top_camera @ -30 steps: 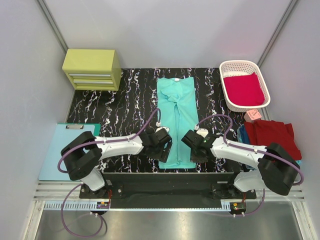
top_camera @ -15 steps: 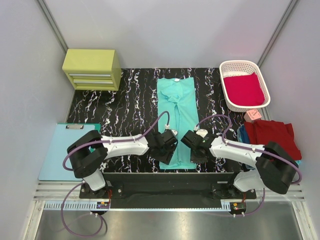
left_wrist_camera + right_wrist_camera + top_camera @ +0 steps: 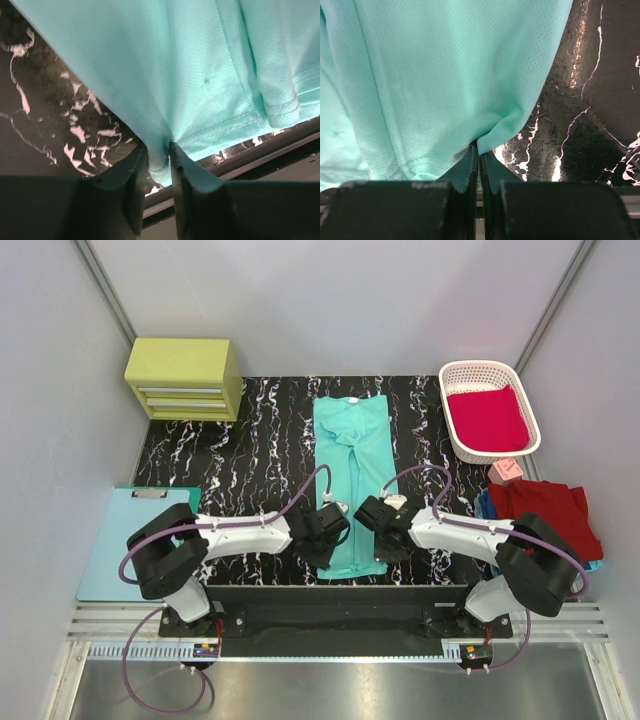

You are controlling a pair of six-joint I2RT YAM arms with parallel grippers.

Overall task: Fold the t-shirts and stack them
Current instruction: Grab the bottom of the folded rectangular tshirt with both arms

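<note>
— Where did the mint-teal cloth t-shirt (image 3: 352,465) lie?
— It was spread as a long narrow strip down the middle of the black white-veined marbled table (image 3: 240,455), collar at the far end; its near hem reached the table's near edge, between the two arms.
— And the left gripper (image 3: 159,150)?
— It was at the hem's left corner; in the left wrist view its fingers were clenched on a small bunched fold of the teal cloth.
— The right gripper (image 3: 479,150)?
— At the hem's right corner; its fingers were pressed nearly together, pinching a pucker of the same shirt.
— The other shirts?
— A crimson cloth t-shirt (image 3: 488,418) sat in the white plastic lattice basket (image 3: 455,375) at the far right; a dark red cloth t-shirt (image 3: 545,512) lay folded on top of a stack at the table's right edge, well apart from both grippers.
</note>
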